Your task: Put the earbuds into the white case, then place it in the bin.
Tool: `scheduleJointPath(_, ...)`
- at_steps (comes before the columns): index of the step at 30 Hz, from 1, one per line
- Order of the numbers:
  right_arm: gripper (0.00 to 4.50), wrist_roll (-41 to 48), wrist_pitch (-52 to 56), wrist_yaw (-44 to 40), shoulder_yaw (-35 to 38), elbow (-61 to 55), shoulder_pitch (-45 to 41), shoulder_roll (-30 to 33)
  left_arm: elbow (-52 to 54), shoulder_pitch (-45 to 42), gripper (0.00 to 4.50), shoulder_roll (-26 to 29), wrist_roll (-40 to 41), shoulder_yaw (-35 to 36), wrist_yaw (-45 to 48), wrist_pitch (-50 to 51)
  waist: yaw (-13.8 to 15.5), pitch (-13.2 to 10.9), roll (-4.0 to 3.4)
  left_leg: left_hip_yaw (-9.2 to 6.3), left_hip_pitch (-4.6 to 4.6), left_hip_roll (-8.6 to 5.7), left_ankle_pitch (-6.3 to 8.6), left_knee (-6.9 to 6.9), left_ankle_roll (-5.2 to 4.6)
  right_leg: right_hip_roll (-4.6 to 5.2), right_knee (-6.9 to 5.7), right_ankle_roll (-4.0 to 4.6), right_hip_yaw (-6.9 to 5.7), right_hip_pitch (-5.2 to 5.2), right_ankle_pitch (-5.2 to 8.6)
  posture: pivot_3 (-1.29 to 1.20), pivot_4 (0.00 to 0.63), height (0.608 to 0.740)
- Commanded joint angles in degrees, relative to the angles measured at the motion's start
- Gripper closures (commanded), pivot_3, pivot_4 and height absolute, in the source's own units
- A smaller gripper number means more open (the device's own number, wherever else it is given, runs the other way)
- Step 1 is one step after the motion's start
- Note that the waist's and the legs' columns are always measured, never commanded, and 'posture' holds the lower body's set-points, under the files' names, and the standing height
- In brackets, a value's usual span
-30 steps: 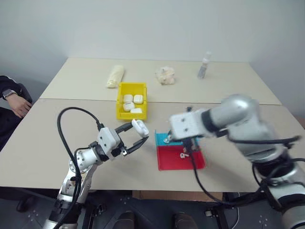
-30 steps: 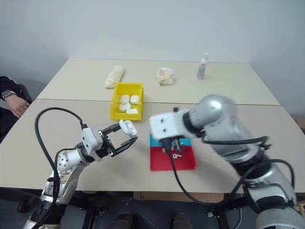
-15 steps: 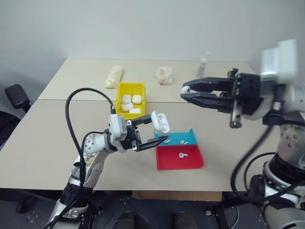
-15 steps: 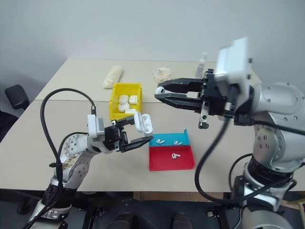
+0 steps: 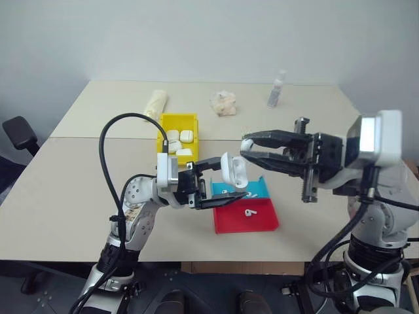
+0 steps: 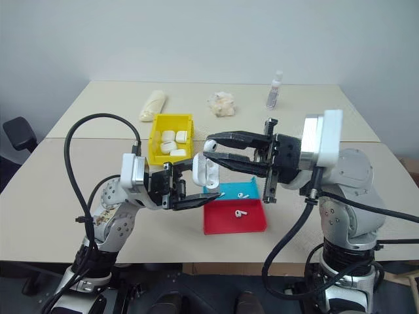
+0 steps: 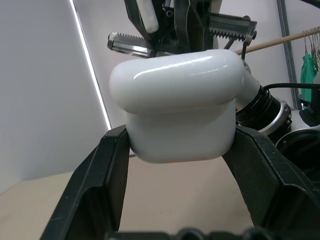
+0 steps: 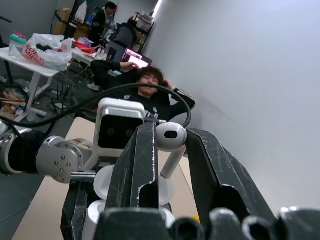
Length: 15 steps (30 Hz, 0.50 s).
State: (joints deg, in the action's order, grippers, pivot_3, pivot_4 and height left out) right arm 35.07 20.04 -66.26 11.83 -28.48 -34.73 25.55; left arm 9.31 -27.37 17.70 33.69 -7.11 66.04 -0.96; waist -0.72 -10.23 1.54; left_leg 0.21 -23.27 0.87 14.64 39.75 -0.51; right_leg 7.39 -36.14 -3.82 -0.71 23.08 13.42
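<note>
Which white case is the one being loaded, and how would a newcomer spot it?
Above the beige table, just in front of the small yellow plastic bin, the left end effector grips a small rounded white plastic case. Unlike the similar white cases lying in the bin, this one is held in the air.

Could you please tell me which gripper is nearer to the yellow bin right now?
Left. The left gripper, gripping the white case, is just in front of the yellow bin; the right gripper is farther right.

The case (image 5: 232,171) and earbud (image 8: 170,137) are glossy white, between black fingers. Beyond the hands, a yellow bin (image 5: 178,123); below them, blue (image 5: 260,188) and red (image 5: 246,224) trays.
</note>
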Motion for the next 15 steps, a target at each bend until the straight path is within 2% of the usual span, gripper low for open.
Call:
scheduleJointPath(1,3.58,0.69,-3.68,-0.02,-1.07,1.08,0.47,1.05,2.65,-0.87,1.74,-0.24,0.90,0.68,-0.14,-0.20,0.01,0.00,0.00,0.00,0.00,0.00,0.00,0.00,0.00,0.00,0.00,0.00,-0.01,0.00,0.00,0.00,0.150,0.740)
scheduleJointPath(15,3.58,0.01,-8.65,0.01,-5.67,5.94,1.60,3.10,2.72,-0.52,1.74,-0.54,0.12,0.55,-0.71,-0.61,0.04,0.00,0.00,-0.01,0.00,0.00,0.00,0.00,0.00,0.00,0.01,0.00,0.00,0.01,0.00,0.00,0.150,0.740)
